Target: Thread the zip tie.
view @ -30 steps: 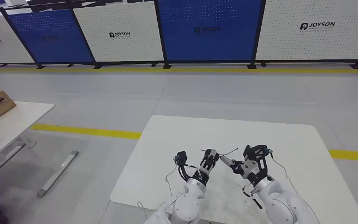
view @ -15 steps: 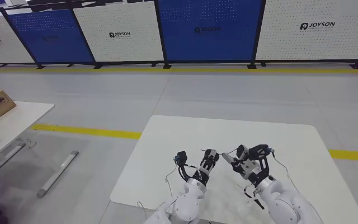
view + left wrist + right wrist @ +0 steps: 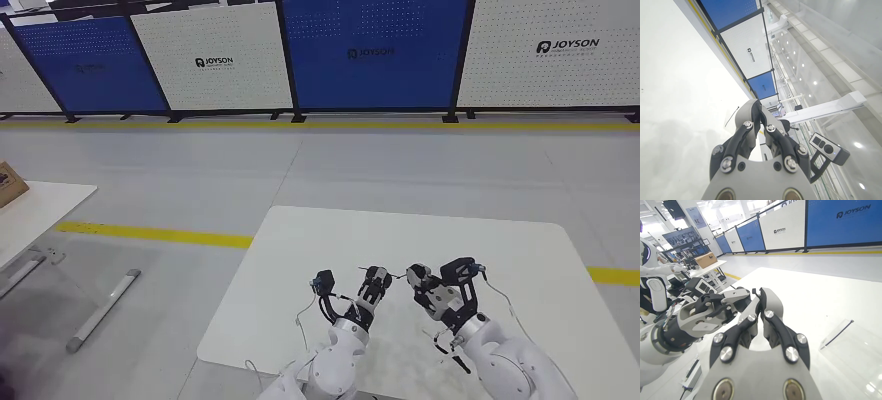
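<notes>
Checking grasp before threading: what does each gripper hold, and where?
Right gripper: the zip tie, pinched just below its head. Left gripper: shut, apparently on its tail end.

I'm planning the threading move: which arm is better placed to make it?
Right, probably. The right gripper has its jaws shut on the zip tie, its head poking past them, close beside the left gripper, whose jaws seem shut on the same tie. A small shift could align them.
</notes>
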Action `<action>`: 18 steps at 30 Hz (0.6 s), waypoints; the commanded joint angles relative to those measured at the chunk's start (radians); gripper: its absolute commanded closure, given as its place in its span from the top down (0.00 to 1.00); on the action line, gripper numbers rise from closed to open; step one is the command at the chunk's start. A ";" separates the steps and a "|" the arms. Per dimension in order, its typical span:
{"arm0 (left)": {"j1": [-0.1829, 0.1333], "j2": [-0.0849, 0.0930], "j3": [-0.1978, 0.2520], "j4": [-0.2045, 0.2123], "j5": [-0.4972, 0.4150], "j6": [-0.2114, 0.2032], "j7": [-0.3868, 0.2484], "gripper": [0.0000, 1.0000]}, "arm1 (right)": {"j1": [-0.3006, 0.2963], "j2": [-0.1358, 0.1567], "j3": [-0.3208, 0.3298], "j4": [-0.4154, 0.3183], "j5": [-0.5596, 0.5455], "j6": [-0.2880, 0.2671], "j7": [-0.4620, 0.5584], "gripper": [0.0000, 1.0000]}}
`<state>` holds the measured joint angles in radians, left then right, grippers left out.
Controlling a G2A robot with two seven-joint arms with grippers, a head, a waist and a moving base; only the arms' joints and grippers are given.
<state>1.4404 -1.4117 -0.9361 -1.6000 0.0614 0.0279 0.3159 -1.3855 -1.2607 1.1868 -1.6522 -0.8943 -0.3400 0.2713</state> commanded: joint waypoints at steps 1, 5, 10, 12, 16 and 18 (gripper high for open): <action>0.000 0.000 0.000 0.000 0.000 0.000 0.000 0.00 | 0.001 0.002 -0.003 0.001 0.001 0.000 -0.001 0.00; 0.000 0.000 0.000 0.000 0.000 0.000 0.000 0.00 | 0.004 0.005 -0.007 0.002 0.000 0.000 0.000 0.00; 0.003 0.000 -0.003 -0.006 -0.008 -0.020 -0.026 0.00 | 0.005 0.010 -0.012 0.001 -0.001 0.000 -0.002 0.00; 0.007 0.000 -0.004 -0.010 -0.016 -0.022 -0.047 0.00 | 0.005 0.011 -0.012 0.001 0.000 0.000 -0.003 0.00; 0.018 0.003 -0.010 -0.021 -0.010 -0.027 -0.068 0.00 | 0.000 0.016 -0.011 -0.008 -0.001 0.000 -0.005 0.00; 0.020 0.003 -0.013 -0.022 -0.008 -0.024 -0.068 0.00 | -0.002 0.018 -0.010 -0.012 0.000 0.000 -0.005 0.00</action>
<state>1.4599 -1.4087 -0.9471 -1.6224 0.0522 0.0019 0.2465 -1.3867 -1.2436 1.1764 -1.6628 -0.8953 -0.3400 0.2658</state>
